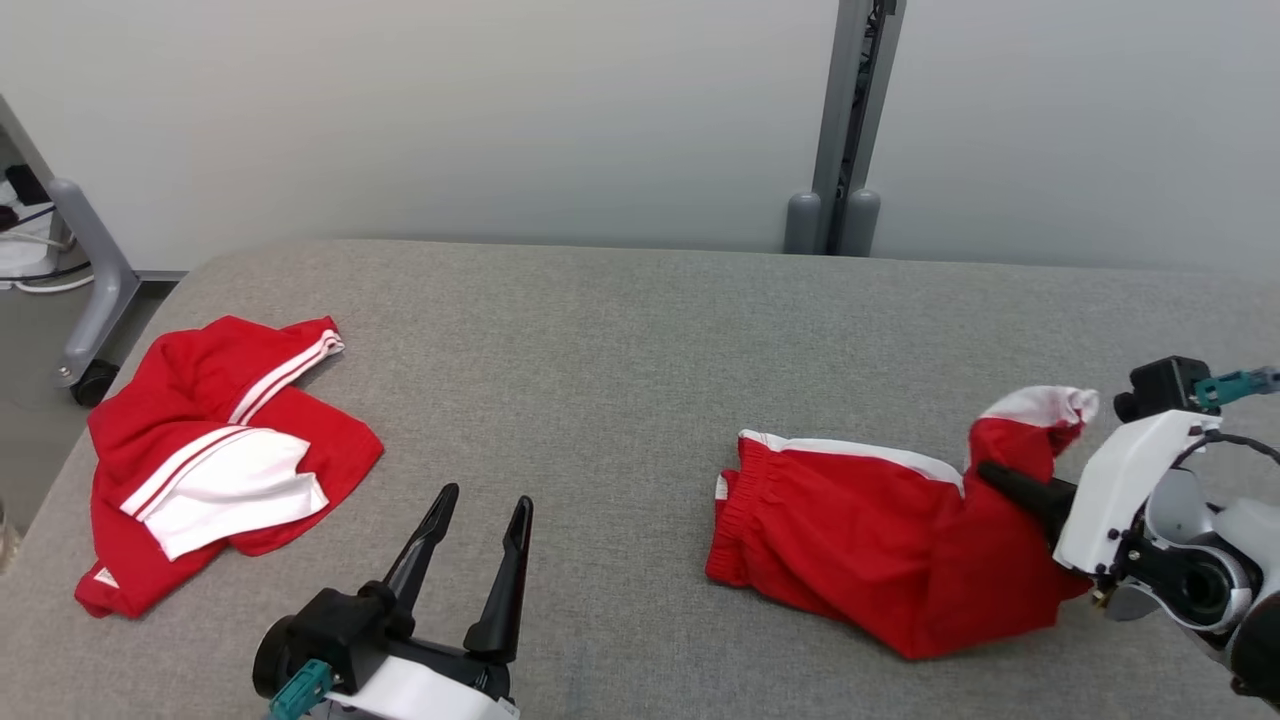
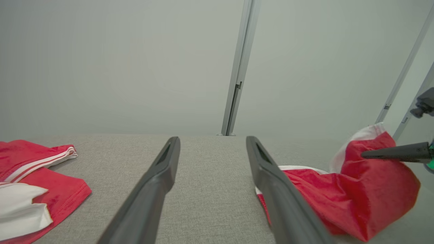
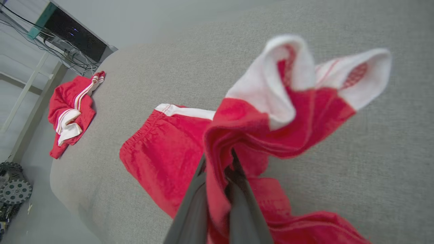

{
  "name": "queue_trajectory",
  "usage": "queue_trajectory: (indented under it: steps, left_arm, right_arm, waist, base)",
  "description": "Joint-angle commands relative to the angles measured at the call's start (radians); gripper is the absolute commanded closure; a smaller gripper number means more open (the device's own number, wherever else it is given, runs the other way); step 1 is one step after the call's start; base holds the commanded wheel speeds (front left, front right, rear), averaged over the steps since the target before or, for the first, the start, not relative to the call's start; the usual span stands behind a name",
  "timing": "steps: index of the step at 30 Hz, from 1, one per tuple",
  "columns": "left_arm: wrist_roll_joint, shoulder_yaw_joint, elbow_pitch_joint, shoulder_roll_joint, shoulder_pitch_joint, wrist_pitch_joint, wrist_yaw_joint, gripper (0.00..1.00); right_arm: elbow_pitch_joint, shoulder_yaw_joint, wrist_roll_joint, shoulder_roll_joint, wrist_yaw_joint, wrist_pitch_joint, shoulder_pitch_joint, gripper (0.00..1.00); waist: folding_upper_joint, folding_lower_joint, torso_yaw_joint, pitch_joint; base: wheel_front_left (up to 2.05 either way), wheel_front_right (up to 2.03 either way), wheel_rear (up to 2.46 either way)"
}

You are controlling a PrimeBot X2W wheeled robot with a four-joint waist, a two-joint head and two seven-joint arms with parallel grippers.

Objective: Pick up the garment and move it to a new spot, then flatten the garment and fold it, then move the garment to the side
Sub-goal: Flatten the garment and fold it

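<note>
The red shorts (image 1: 850, 530) are laid on the right part of the grey table (image 1: 600, 330), waistband flat toward the table's middle, both white-hemmed legs raised off the table top. Those legs are pinched by the right gripper (image 1: 985, 472), fingers closed on the cloth. On the red shirt (image 1: 200, 440), crumpled at the table's left edge, a small white mark (image 1: 105, 577) is seen but cannot be read. A wide grey stretch of table is left between shirt and shorts. The left gripper (image 1: 486, 496) is held at the table's front edge, fingers spread, nothing between them.
</note>
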Motion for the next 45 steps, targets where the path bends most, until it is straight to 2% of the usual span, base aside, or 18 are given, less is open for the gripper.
queue_trajectory:
  steps: [1, 5, 11, 20, 26, 27, 28, 30, 31, 37, 45]
  left_arm:
    - [-0.004, 0.003, -0.004, 0.003, 0.015, 0.0, -0.001, 0.0]
    - [-0.02, -0.013, -0.005, 0.003, 0.013, 0.0, 0.001, 0.0]
    - [-0.039, -0.036, -0.004, 0.003, 0.001, 0.0, 0.006, 0.0]
    - [-0.056, -0.076, 0.007, 0.003, -0.009, 0.0, 0.015, 0.0]
    - [-0.058, -0.083, 0.008, 0.003, -0.016, 0.0, 0.027, 0.0]
    - [-0.058, -0.083, 0.01, 0.003, -0.018, 0.0, 0.028, 0.0]
    - [-0.057, -0.083, 0.012, 0.003, -0.018, 0.0, 0.027, 0.0]
    - [-0.055, -0.083, 0.015, 0.003, -0.018, 0.0, 0.027, 0.0]
    - [-0.054, -0.082, 0.015, 0.003, -0.017, 0.0, 0.027, 0.0]
    - [-0.049, -0.06, 0.015, 0.003, -0.006, 0.0, 0.027, 0.0]
    - [-0.041, -0.008, -0.007, 0.003, 0.012, 0.0, 0.029, 0.0]
  right_arm:
    - [-0.014, -0.001, -0.002, 0.005, 0.0, -0.007, -0.01, 1.0]
    - [-0.04, -0.008, 0.012, 0.027, 0.0, -0.01, -0.008, 1.0]
    - [-0.005, -0.023, 0.055, 0.088, 0.0, 0.009, -0.003, 1.0]
    - [0.113, -0.025, 0.05, 0.174, 0.0, 0.024, -0.046, 1.0]
    - [0.16, -0.02, 0.045, 0.221, 0.0, 0.04, -0.066, 1.0]
    - [0.161, -0.02, 0.045, 0.228, 0.0, 0.038, -0.068, 0.8]
    - [0.161, -0.021, 0.044, 0.234, 0.0, 0.037, -0.069, 0.51]
    - [0.162, -0.021, 0.043, 0.24, 0.0, 0.036, -0.068, 0.51]
    - [0.16, -0.02, 0.041, 0.245, 0.0, 0.033, -0.066, 0.0]
    - [0.102, -0.02, 0.013, 0.237, 0.001, -0.003, -0.062, 0.0]
    - [-0.059, -0.056, -0.029, 0.13, 0.0, -0.134, -0.034, 0.0]
  waist:
    - [-0.0001, 0.0, 0.011, -0.003]
    - [-0.0001, 0.0, 0.044, -0.003]
    - [-0.0001, 0.0, 0.104, 0.007]
    - [-0.0001, 0.0, 0.18, 0.04]
    - [-0.0001, 0.0, 0.197, 0.052]
    - [-0.0001, 0.0, 0.196, 0.051]
    - [-0.0001, 0.0, 0.193, 0.049]
    - [-0.0001, 0.0, 0.189, 0.045]
    - [-0.0001, 0.0, 0.183, 0.042]
    - [-0.0001, 0.0, 0.131, 0.023]
    - [-0.0001, 0.0, 0.049, 0.005]
  base:
    - [0.0, 0.0, 0.0]
    - [0.0, 0.0, 0.0]
    - [0.0, 0.0, 0.0]
    - [0.0, 0.0, 0.0]
    - [0.0, 0.0, 0.0]
    - [0.0, 0.0, 0.0]
    - [0.0, 0.0, 0.0]
    - [0.0, 0.0, 0.0]
    - [0.0, 0.0, 0.0]
    - [0.0, 0.0, 0.0]
    - [0.0, 0.0, 0.0]
